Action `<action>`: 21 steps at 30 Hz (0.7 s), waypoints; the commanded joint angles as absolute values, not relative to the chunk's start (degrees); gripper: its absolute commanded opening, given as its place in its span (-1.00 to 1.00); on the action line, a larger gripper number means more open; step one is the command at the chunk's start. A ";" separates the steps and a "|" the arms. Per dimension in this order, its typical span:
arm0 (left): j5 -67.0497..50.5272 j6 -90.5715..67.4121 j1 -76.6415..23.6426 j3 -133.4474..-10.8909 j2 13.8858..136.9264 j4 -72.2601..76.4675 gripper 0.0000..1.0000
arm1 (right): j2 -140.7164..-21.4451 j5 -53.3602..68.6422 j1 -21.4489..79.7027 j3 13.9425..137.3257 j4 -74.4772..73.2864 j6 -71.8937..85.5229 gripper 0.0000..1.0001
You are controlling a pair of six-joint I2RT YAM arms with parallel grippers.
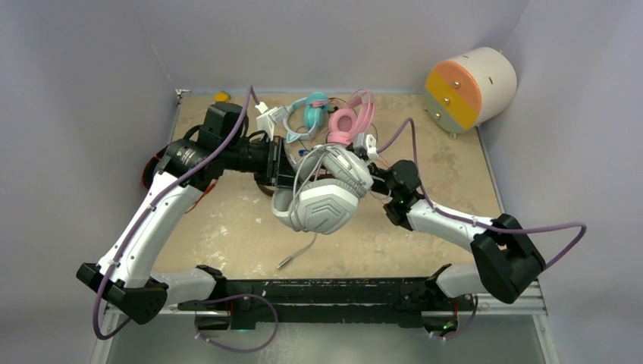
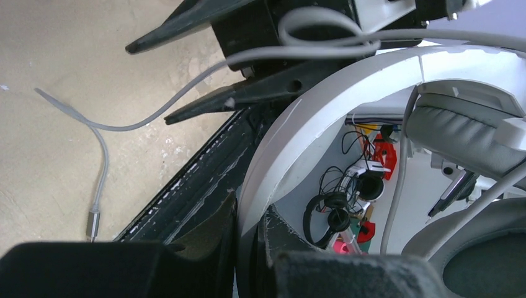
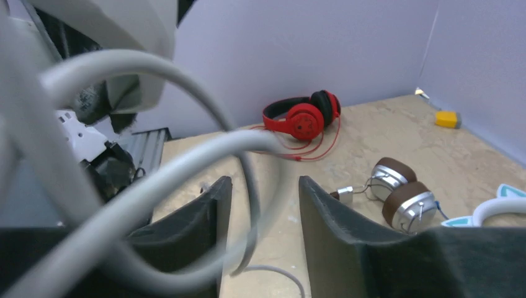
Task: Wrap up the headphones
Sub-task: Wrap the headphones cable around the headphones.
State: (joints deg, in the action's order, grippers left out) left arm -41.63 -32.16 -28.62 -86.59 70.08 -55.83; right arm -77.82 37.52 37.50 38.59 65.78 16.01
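Above the middle of the desk [image 1: 227, 235], the grey-white headphones [image 1: 322, 201] hang in the air between the two arms. The jaws of the left arm [image 1: 152, 212] are closed on the headband [image 2: 291, 143], which passes between them in the left wrist view, so the cups lie to the right of these jaws. The jaws of the right arm [image 1: 447, 220] stand open. A loop of the thin grey cable [image 3: 186, 155] passes through the gap between them and is not pinched. From the cups the cable falls toward the near edge, and its plug [image 1: 286, 263] is low by the desk, well apart from both pairs of jaws; I cannot tell if it touches. I judge that the next move turns on this: the free cable runs down and toward the bases, below the right jaws. The right arm is therefore nearer and should first close on the cable, then wind it around the headband.
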 commanded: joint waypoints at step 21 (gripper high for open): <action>-13.35 -22.59 -36.39 -63.12 53.93 -44.35 -1.00 | -78.17 21.51 29.71 66.24 12.30 7.12 -1.00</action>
State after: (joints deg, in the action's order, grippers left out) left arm -17.58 -24.10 -35.68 -63.72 55.59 -51.31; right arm -74.74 21.82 29.76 59.48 24.56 9.19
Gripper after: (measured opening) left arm 0.079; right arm 0.017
